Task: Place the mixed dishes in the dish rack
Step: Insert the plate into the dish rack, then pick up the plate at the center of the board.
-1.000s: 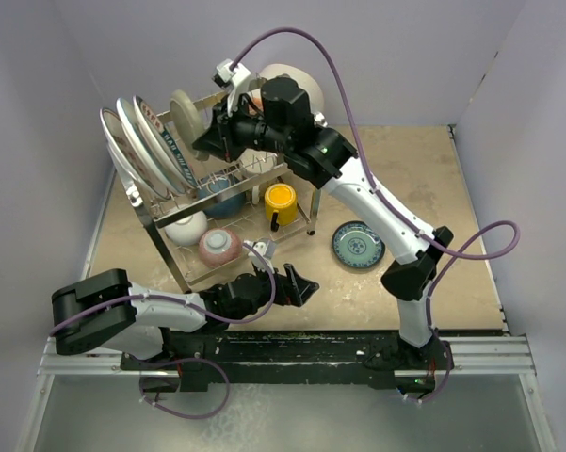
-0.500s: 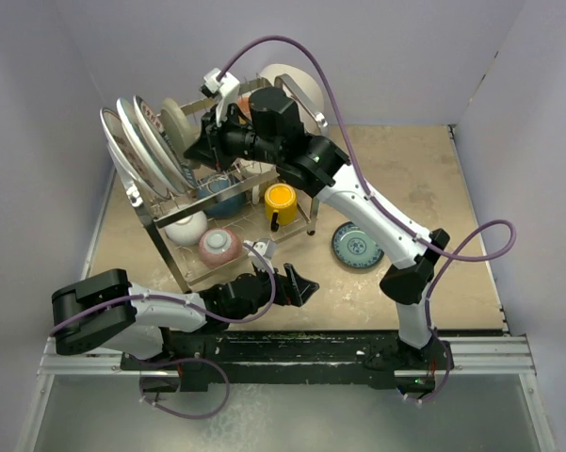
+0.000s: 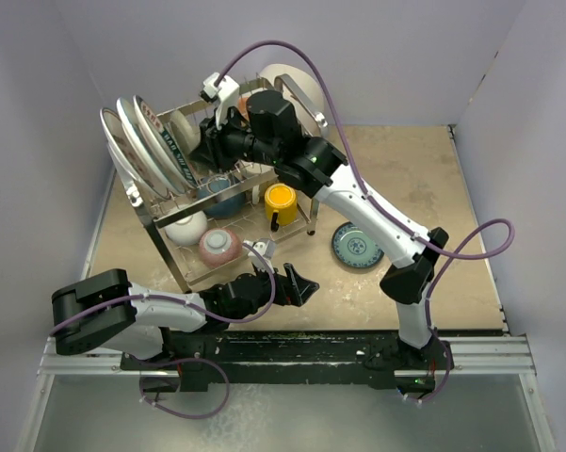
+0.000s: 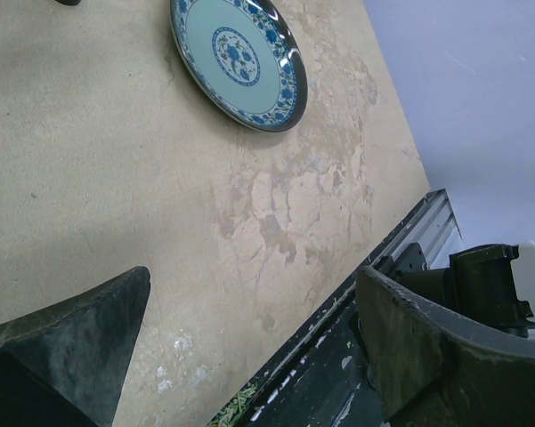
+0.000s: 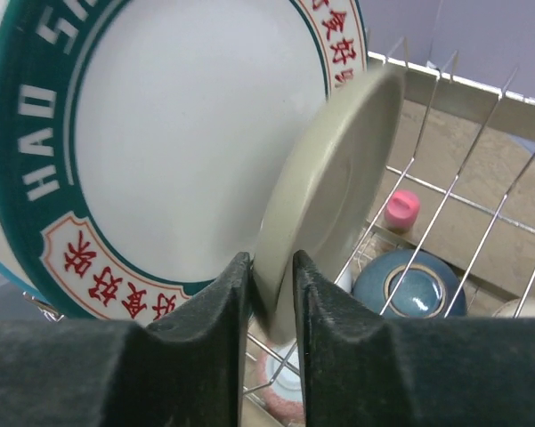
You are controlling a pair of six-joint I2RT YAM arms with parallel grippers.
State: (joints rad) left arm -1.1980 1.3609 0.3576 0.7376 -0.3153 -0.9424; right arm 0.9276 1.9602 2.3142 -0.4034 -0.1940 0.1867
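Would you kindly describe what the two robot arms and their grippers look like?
Both the left arm and right arm have white links with bulky black joints. A purple cable loops to each wrist. The left gripper and right gripper have dark, scuffed, wedge-shaped fingers.

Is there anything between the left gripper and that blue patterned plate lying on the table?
Nothing visible. Only bare table lies between the open left gripper and the blue patterned plate, which lies flat and uncovered.
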